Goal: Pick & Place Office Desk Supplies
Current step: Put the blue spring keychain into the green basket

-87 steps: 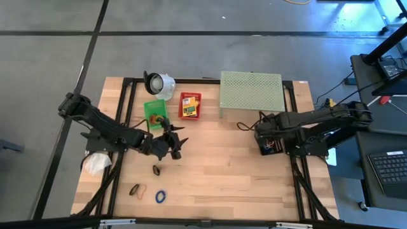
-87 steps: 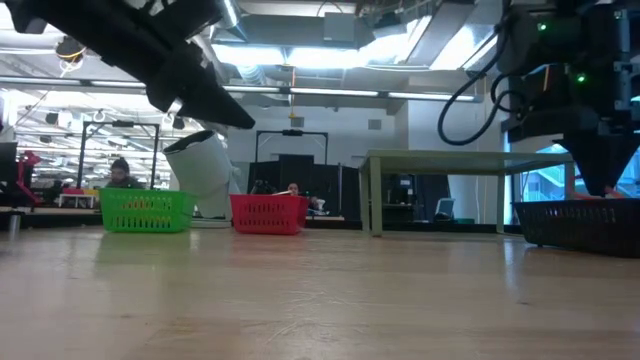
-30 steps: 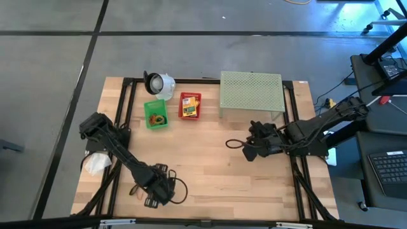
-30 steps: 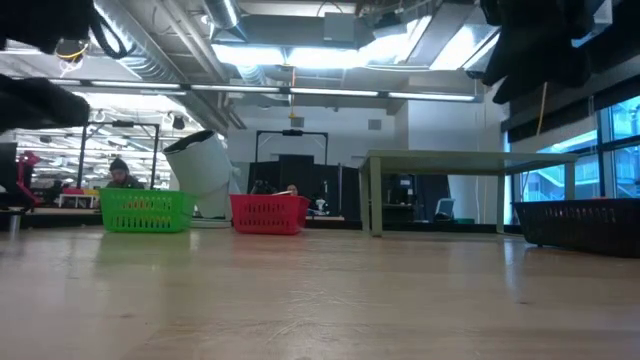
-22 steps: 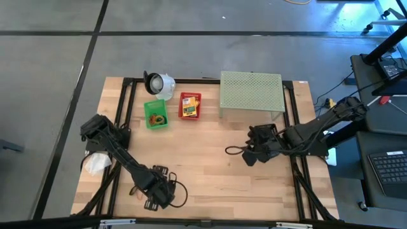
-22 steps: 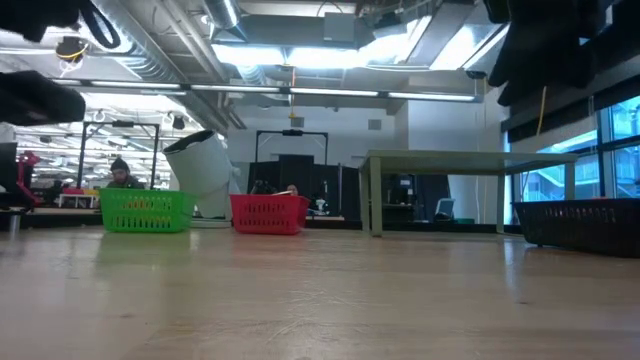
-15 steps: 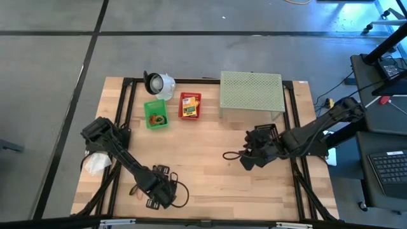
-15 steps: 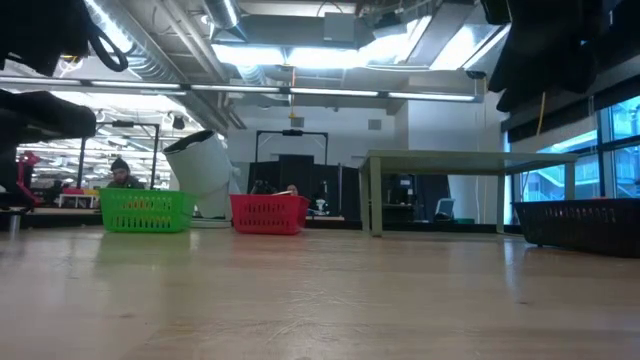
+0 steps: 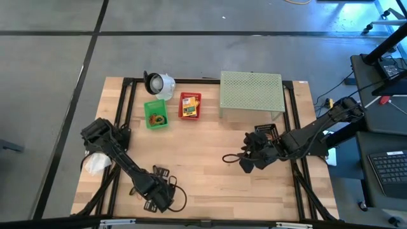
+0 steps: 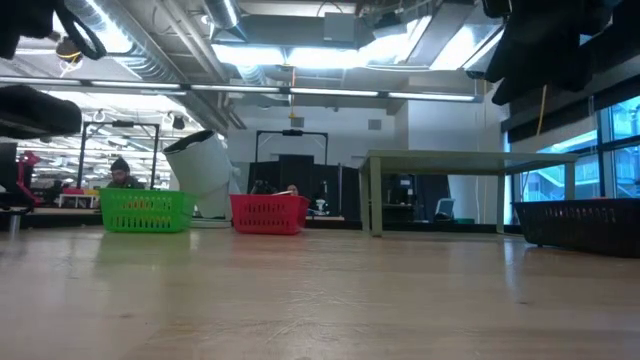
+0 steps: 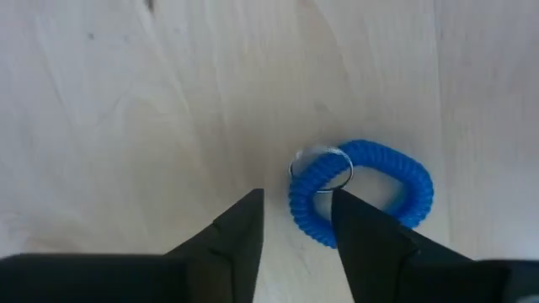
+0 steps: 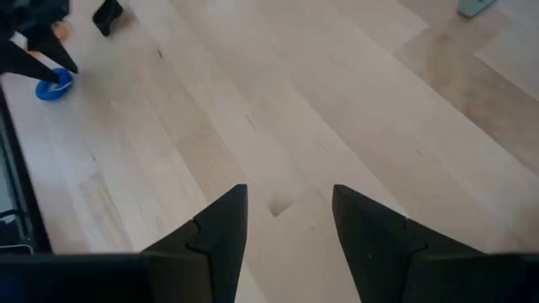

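The left claw (image 11: 296, 220) points down at the pale wooden bench (image 11: 126, 101), its two dark fingers (image 11: 240, 231) standing apart with a gap between their tips. A blue coiled loop (image 11: 362, 195) with a thin metal ring (image 11: 321, 168) lies flat at about two o'clock from the gap, its edge touching the nearer fingertip.

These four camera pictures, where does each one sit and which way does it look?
High view: overhead, straight down on the light wooden table; both dark arms show.
Low view: table height, level toward the green plastic basket; arm parts overhead.
Left wrist view: down past its end effector at the blue coiled loop.
Right wrist view: past its end effector; shares that loop.
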Motion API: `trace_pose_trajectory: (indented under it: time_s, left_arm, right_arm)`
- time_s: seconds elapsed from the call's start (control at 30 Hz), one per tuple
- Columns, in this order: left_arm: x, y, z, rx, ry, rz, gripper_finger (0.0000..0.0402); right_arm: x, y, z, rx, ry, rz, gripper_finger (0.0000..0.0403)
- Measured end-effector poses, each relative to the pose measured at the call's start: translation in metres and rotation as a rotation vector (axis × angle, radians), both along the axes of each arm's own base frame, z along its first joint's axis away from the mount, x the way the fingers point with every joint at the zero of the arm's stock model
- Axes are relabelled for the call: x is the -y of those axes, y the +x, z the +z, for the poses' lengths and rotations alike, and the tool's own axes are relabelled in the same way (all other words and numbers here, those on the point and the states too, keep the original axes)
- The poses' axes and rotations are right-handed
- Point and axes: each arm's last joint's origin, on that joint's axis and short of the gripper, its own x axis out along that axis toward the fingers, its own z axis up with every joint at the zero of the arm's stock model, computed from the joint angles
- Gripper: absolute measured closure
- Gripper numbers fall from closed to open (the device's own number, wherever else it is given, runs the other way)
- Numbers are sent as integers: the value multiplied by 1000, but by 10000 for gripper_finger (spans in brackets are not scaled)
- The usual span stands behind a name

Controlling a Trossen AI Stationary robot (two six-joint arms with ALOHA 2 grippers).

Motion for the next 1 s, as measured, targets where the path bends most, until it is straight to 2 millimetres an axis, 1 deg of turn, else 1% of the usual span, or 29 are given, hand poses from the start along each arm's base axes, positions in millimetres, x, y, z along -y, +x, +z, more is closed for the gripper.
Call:
trace_pose_trajectory:
  time_s: [0.13,0.27,0.37,0.53,0.73,1.0]
  left_arm:
    - [3,1,-8,-13,18,-4,296]
    - [4,0,-18,-50,37,-29,316]
    - [5,0,-19,-49,42,-45,336]
    - [4,-1,-13,-33,29,-69,388]
    - [2,-3,-1,-3,17,-71,397]
    - [-1,-4,14,56,15,-62,399]
  right_arm:
    - [-1,1,1,16,5,6,227]
    - [-2,3,2,32,8,15,227]
    - [-2,3,2,38,8,22,227]
    - [-2,3,3,40,8,21,227]
    - [-2,3,3,41,8,21,227]
    - [-2,3,3,42,3,26,227]
